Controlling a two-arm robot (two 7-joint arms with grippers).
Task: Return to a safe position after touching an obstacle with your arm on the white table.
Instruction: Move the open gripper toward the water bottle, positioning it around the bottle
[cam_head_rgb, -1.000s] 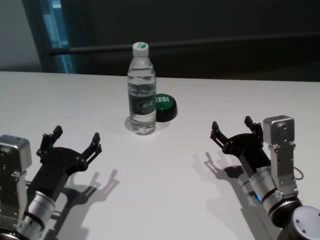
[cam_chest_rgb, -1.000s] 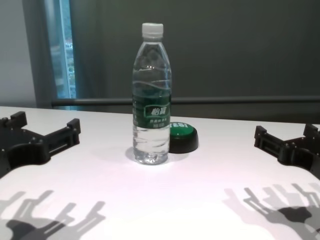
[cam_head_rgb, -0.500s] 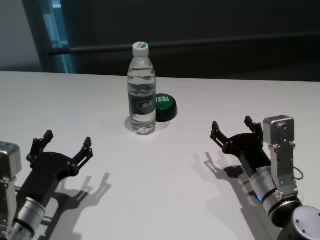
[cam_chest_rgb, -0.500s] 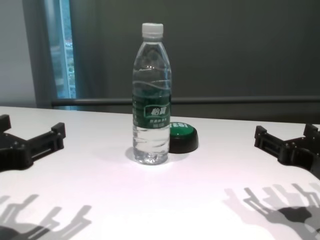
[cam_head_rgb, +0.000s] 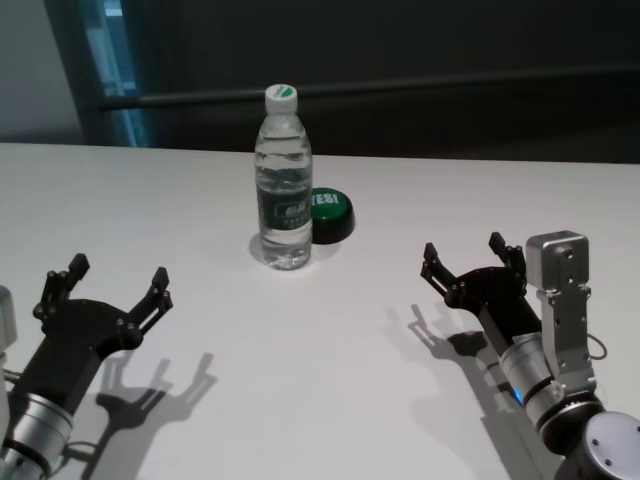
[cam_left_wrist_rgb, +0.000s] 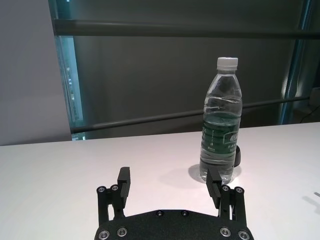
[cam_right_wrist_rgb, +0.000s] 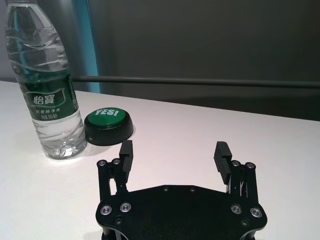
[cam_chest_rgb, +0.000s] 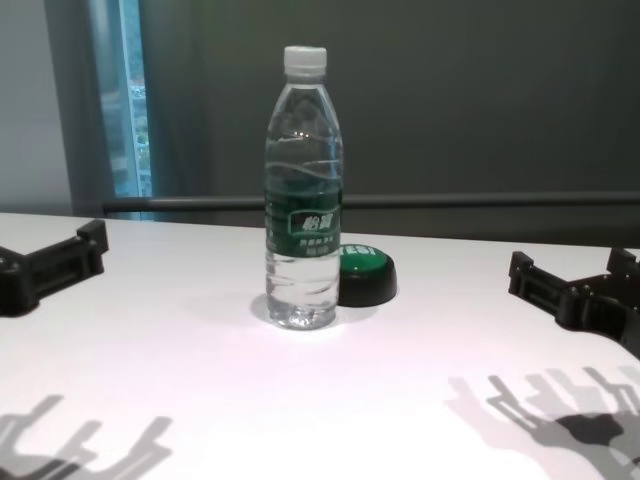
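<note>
The obstacle, a clear water bottle (cam_head_rgb: 284, 190) (cam_chest_rgb: 302, 190) (cam_left_wrist_rgb: 220, 125) (cam_right_wrist_rgb: 50, 85) with a white cap and dark green label, stands upright on the white table (cam_head_rgb: 330, 340) (cam_chest_rgb: 400, 400) near its middle. My left gripper (cam_head_rgb: 102, 282) (cam_left_wrist_rgb: 170, 182) hovers open at the near left, well apart from the bottle, nothing between its fingers. Only one of its fingers (cam_chest_rgb: 65, 262) shows at the chest view's left edge. My right gripper (cam_head_rgb: 474, 257) (cam_right_wrist_rgb: 173, 152) (cam_chest_rgb: 575, 275) stays open and empty at the near right, away from the bottle.
A low green button (cam_head_rgb: 330, 212) (cam_chest_rgb: 362, 272) (cam_right_wrist_rgb: 108, 125) on a black base sits just behind and right of the bottle. A dark wall with a horizontal rail (cam_head_rgb: 400, 85) runs behind the table's far edge.
My left arm has drawn back toward the near left, away from the bottle, its gripper staying open. The right arm, bottle and button have not moved.
</note>
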